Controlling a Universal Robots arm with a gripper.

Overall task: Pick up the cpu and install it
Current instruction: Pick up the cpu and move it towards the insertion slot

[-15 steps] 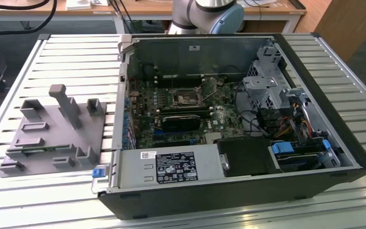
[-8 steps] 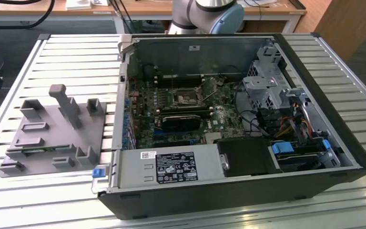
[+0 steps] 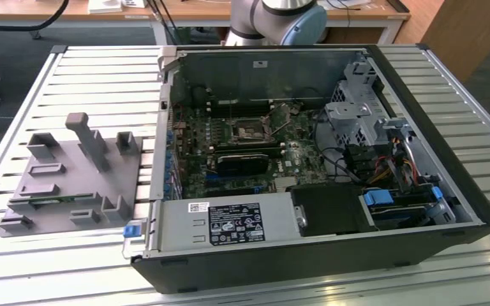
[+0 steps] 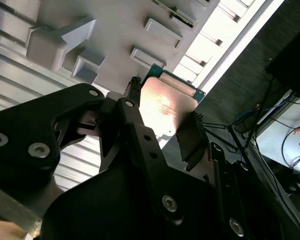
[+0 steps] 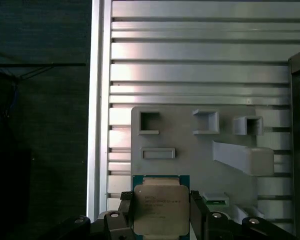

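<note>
Robotics lab/workshop: an open PC tower [image 3: 296,264] lies on a slatted aluminium bench [image 3: 100,76] beside a grey parts fixture [image 3: 66,185], w/ a robot arm base [image 3: 277,19] and cable-strewn wooden desks [image 3: 194,10] in the bkgd.

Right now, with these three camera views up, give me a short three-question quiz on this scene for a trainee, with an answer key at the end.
1. True or false: the hand grips the cpu by two opposite edges.
2. In the first wrist view, what lies behind the cpu? A) grey fixture tray B) cardboard box C) keyboard
3. Fill in: in the exterior view, the computer case lies with its side ___.
Key: 1 true; 2 A; 3 open.
</note>
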